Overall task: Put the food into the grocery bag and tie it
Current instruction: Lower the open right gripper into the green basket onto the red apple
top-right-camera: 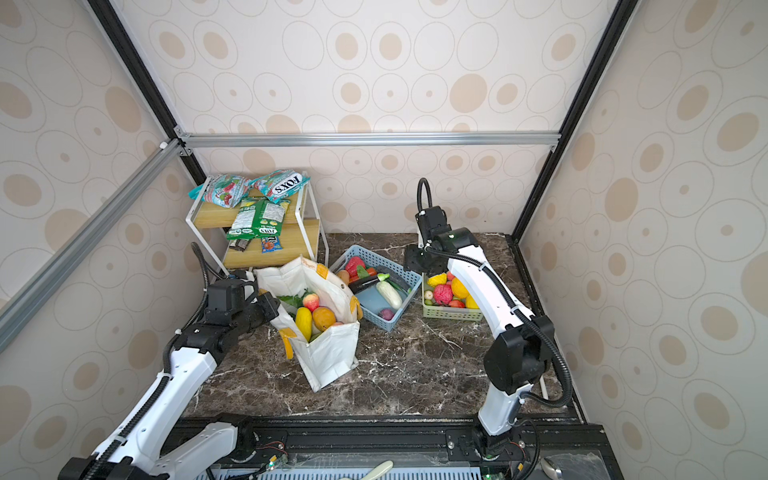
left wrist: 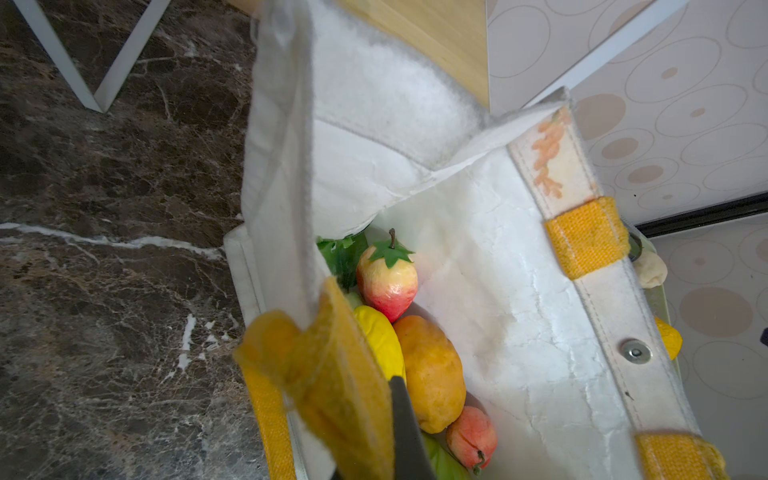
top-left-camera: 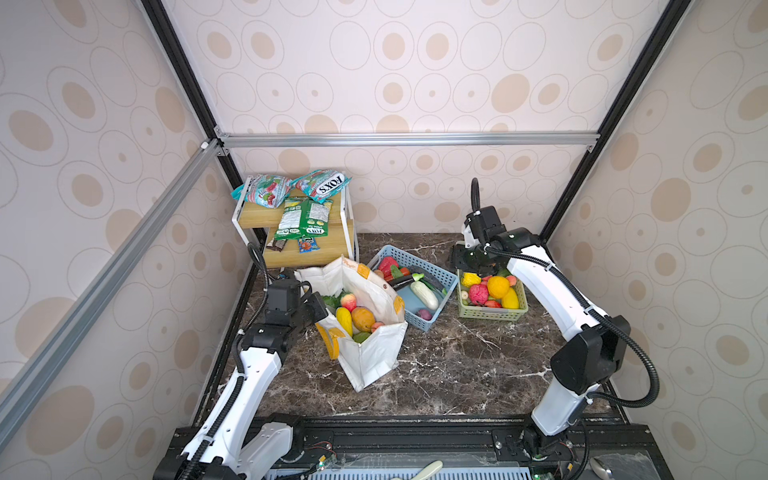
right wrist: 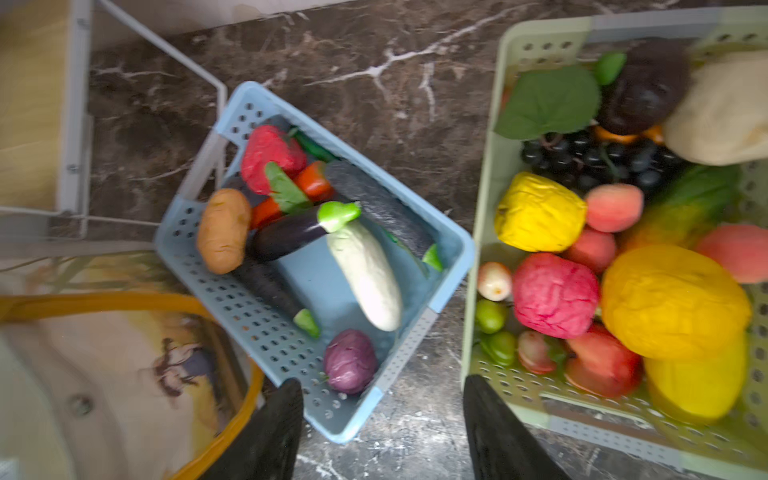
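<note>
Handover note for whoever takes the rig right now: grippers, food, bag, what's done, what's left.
Left gripper: shut on the grocery bag at its rim beside a yellow handle, holding the mouth open.
Right gripper: fingers open, empty, above the gap between the blue basket and the green basket.
Done: several pieces of food lie in the bag, which stands upright on the table.
Left: more food in both baskets to move over; then tie the handles.
</note>
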